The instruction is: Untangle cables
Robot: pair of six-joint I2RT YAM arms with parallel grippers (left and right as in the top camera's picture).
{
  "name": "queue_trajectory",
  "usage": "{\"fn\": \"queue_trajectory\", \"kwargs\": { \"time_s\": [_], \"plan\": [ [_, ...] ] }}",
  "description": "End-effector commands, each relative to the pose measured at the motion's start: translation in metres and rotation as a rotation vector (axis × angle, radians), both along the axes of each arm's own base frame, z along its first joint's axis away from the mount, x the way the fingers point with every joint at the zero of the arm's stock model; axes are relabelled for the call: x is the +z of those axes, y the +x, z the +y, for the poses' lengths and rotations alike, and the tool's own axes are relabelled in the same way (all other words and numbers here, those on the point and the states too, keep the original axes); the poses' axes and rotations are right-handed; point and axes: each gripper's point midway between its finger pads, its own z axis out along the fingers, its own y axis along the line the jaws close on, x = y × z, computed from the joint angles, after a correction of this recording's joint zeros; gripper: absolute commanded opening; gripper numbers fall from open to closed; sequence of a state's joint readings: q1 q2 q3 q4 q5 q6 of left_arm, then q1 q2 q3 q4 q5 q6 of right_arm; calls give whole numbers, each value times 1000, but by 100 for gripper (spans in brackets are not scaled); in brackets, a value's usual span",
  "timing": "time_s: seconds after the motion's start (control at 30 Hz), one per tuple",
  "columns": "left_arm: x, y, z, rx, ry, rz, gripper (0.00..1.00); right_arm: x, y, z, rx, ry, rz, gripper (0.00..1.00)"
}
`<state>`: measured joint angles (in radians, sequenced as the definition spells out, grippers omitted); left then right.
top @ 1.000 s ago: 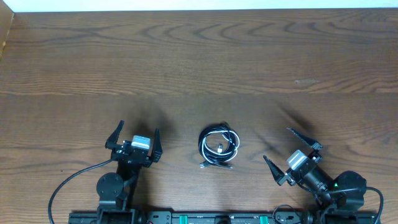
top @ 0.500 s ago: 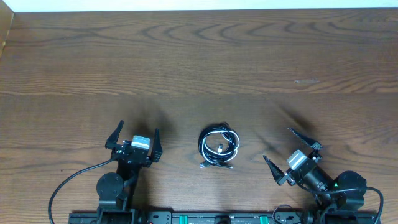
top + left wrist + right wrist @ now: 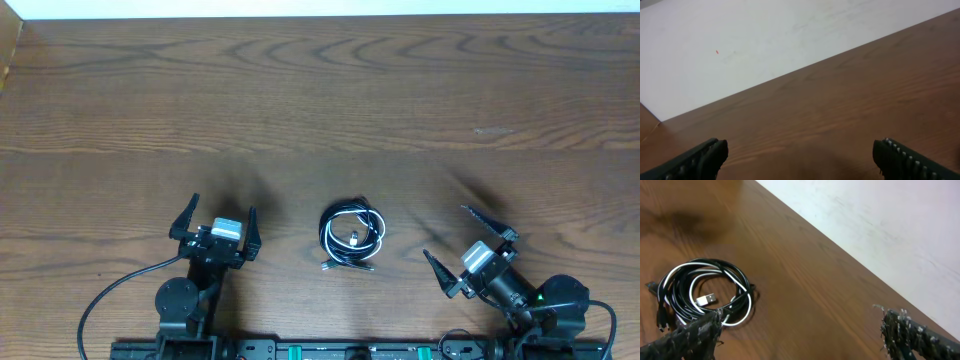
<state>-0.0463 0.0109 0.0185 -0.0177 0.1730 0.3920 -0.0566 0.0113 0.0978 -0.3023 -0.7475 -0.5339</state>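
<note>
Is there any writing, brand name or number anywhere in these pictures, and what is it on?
No text can be read in any view.
The cables: no label or brand visible.
The table: wood grain only, no markings.
The rail at the near edge: small green marks, too small to read.

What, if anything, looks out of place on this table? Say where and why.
The cables lie tangled in one black-and-white coil near the front edge of the table, between the left gripper and right gripper, whose jaws stand open, clear of it. Nothing else looks odd.
</note>
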Motion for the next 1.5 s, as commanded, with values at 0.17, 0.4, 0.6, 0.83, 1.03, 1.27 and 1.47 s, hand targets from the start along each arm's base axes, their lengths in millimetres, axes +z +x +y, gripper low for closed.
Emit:
{"fn": "queue_trajectory", "kwargs": {
  "time_s": [0.17,0.4,0.6,0.83,1.03,1.27,1.47],
  "plan": [
    [-15,-1,1,8,-10,47,98,-1,-1,1,8,-4,-5,99],
    [-15,-1,1,8,-10,48,98,-1,-1,1,8,-4,-5,99],
    [-15,-1,1,8,-10,48,98,-1,-1,1,8,-4,-5,99],
    [-15,-1,1,8,-10,48,98,-1,-2,3,15,-4,-5,99],
    [-15,-1,1,8,-10,47,98,-1,-2,3,17,-4,-4,99],
    [-15,-1,1,8,-10,48,98,-1,-2,3,17,-4,-4,99],
    [-15,-1,1,7,-10,47,98,3,-1,2,13,-6,-24,99]
  ]
}}
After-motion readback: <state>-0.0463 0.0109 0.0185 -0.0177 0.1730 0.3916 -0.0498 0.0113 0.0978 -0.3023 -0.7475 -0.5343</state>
